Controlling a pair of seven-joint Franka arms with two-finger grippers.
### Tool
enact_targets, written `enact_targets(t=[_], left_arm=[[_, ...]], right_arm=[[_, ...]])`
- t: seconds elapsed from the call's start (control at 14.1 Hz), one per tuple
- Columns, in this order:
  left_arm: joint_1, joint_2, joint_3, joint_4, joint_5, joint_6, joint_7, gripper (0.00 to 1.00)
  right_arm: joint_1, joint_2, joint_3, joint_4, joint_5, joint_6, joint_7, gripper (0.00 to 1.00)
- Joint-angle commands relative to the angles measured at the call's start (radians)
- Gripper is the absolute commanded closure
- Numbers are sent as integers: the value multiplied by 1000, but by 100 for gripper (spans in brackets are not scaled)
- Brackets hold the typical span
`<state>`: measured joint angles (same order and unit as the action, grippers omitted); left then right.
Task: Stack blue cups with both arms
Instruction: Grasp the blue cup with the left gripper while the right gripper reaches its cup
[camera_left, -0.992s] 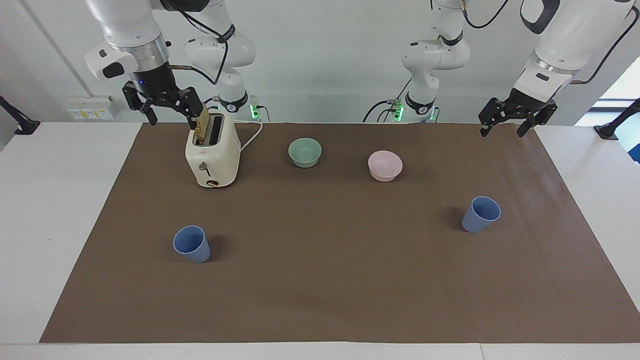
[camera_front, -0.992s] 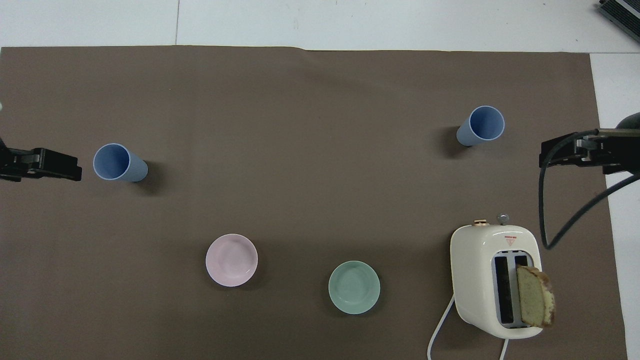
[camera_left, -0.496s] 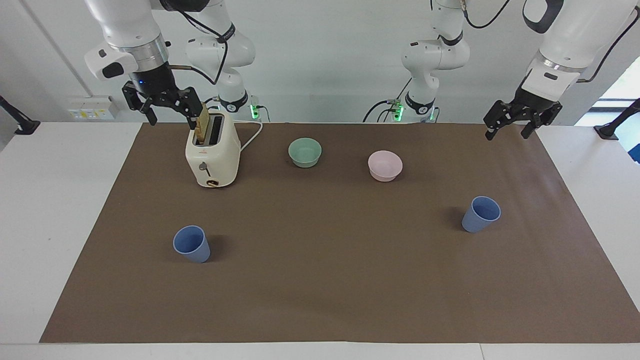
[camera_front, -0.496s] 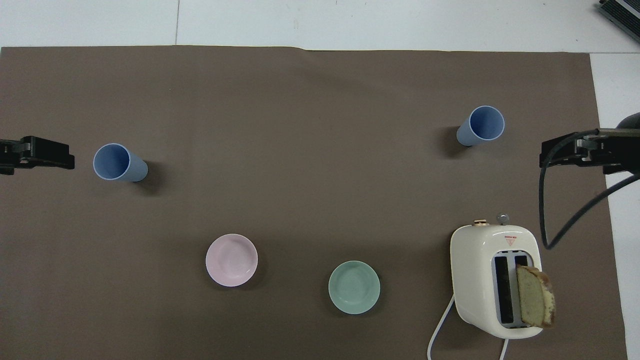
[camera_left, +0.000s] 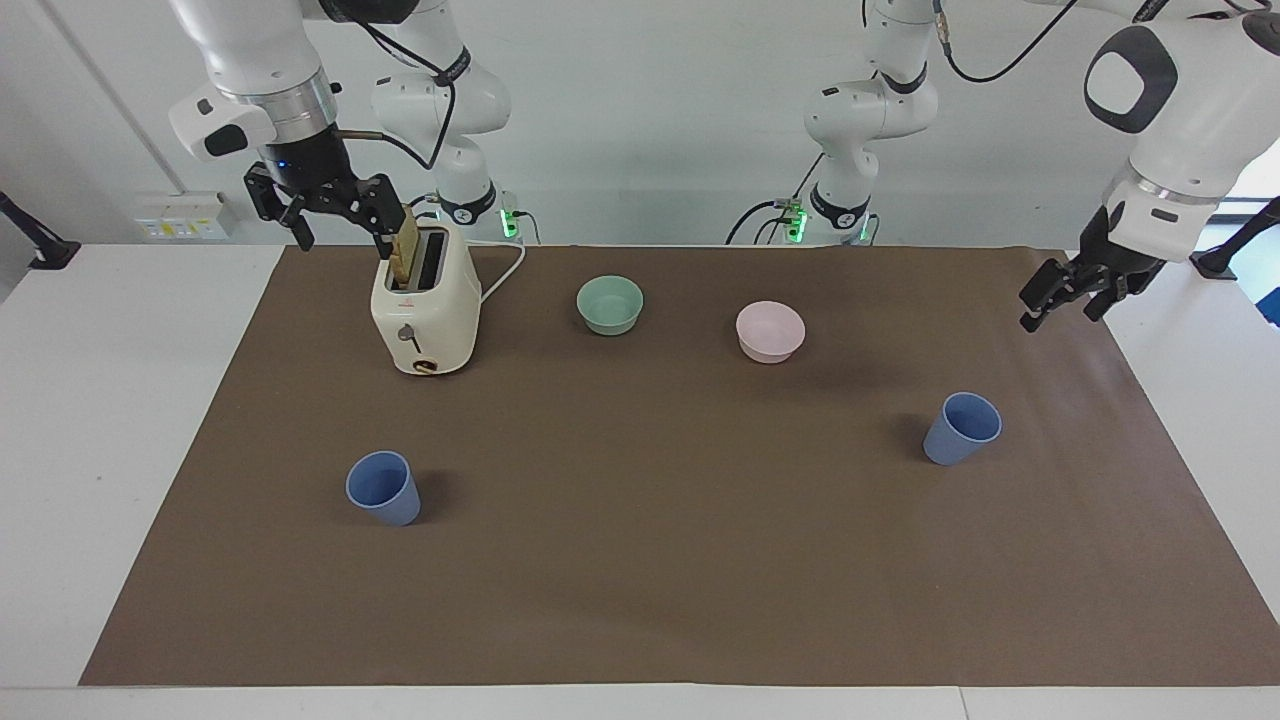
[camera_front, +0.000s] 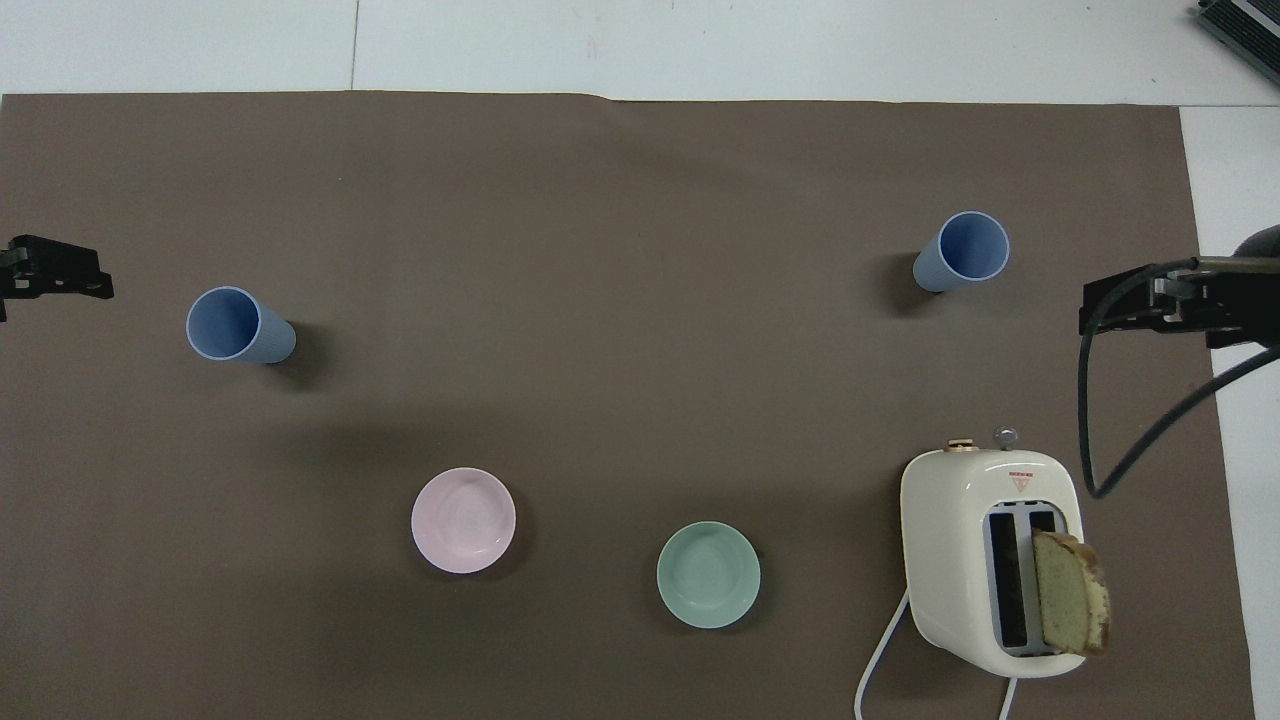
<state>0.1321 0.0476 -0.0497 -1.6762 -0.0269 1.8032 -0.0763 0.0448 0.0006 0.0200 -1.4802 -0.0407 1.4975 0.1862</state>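
Since a second ago my left tool (camera_left: 1070, 297) has swung out and down toward its own end of the desk (camera_left: 60, 400); it hangs spread and empty over the mat's (camera_left: 640, 600) edge, with the nearer blue cup (camera_left: 962, 428) standing apart from it, toward the mat's middle. My right tool (camera_left: 335, 215) hasn't moved, spread and empty high up beyond the toaster (camera_left: 425, 310) with its bread slice (camera_left: 405, 247). The other blue cup (camera_left: 383, 487) stands at the right arm's end, well apart from its twin.

Both cups are light and tapered, so I judge a sideways brush could tip one. The right tool sits well clear of the bread.

Both cups look empty, as do the green bowl (camera_left: 610, 304) and pink bowl (camera_left: 770, 330).
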Motion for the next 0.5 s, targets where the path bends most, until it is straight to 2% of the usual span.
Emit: enact_targets(t=[0.0, 0.35, 0.42], left_arm=[[20, 35, -9, -36, -7, 68, -13, 0], [30, 66, -10, -164, -7, 188, -42, 0], [29, 93, -10, -184, -7, 230, -49, 0]], right_arm=[[-14, 13, 1, 14, 24, 18, -19, 0], [-16, 19, 1, 12, 24, 29, -19, 0], [-17, 21, 1, 12, 24, 36, -19, 0]])
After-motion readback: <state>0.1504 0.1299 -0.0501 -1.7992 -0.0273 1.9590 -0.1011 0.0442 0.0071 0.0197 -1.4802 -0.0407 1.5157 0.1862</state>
